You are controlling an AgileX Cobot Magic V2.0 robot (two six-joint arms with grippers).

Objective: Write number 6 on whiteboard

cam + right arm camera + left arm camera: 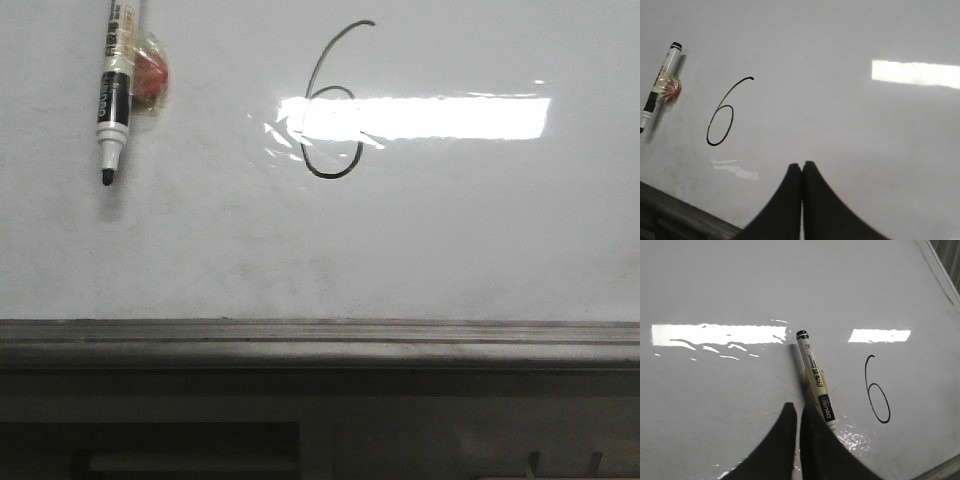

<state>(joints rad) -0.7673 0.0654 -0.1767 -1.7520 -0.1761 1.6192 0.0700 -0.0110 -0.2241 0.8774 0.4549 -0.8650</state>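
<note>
While the left gripper (799, 412) hangs with jaws slightly apart and the right gripper (802, 172) with jaws pressed together, both empty, the number 6 (335, 100) sits drawn mid-whiteboard (450, 240), right of the uncapped marker (115, 95) lying flat.

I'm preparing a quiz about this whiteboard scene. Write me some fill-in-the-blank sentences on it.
1. The digit drawn on the whiteboard is ___.
2. The marker lies to the ___ of the number 6 in the front view.
3. The marker's tip is ___, with no cap on it.
4. The right gripper has its fingers ___.

Missing words: 6; left; uncovered; shut
</note>
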